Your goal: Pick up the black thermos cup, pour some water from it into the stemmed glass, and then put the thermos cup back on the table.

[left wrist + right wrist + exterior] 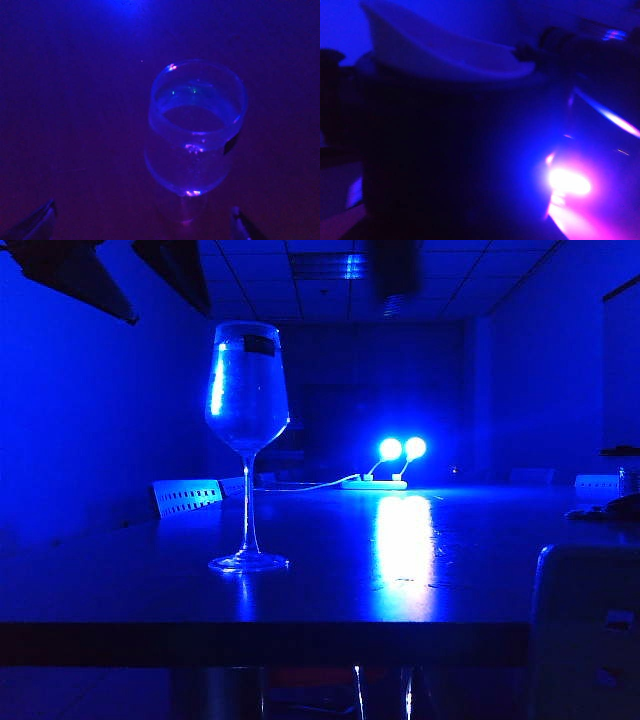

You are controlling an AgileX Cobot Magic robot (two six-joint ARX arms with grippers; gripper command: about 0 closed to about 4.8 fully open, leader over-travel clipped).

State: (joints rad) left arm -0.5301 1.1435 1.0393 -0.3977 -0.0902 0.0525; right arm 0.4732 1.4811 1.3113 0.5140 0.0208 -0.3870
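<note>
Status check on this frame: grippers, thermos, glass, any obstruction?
Left gripper open above stemmed glass, glass upright on table. Right wrist view filled by black thermos cup; right gripper's jaws unseen, grip unclear. No obstruction seen.

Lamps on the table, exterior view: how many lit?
2: both lamps glow side by side at the table's far end, right of the glass. Darkness may hide others.

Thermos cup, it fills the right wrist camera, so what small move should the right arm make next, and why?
Probably lower the black thermos cup to the table, as the stemmed glass already holds water. It fills the right wrist view, seemingly between the right gripper's jaws, though the fingers are lost in darkness. The exterior view shows the glass upright on the table with no cup near its rim. The left gripper hangs open above the glass.
</note>
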